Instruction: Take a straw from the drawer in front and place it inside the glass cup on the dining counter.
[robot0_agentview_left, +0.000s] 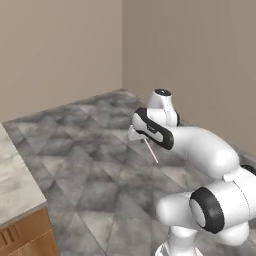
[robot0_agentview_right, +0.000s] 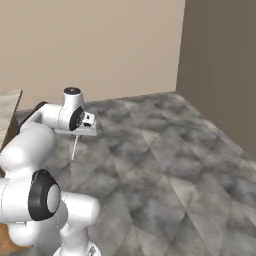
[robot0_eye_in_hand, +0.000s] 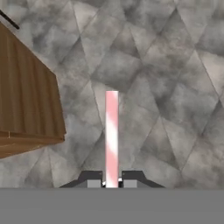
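Note:
My gripper (robot0_eye_in_hand: 112, 183) is shut on the straw (robot0_eye_in_hand: 112, 135), a thin pinkish-white stick that points straight away from the fingertips towards the grey tiled floor. In the left base view the straw (robot0_agentview_left: 151, 151) hangs below the gripper (robot0_agentview_left: 137, 135), high over the floor. The right base view has the same straw (robot0_agentview_right: 74, 147) under the gripper (robot0_agentview_right: 80, 132). A corner of the marbled dining counter (robot0_agentview_left: 15, 185) with its wooden base lies at the lower left, apart from the arm. The drawer and the glass cup are out of view.
Grey marbled floor tiles (robot0_agentview_left: 100, 165) spread under the arm, bounded by beige walls (robot0_agentview_left: 60, 45) that meet in a corner. A brown wooden cabinet side (robot0_eye_in_hand: 26, 100) stands at the left of the hand view. A strip of countertop (robot0_agentview_right: 7, 110) shows at the left edge of the right base view.

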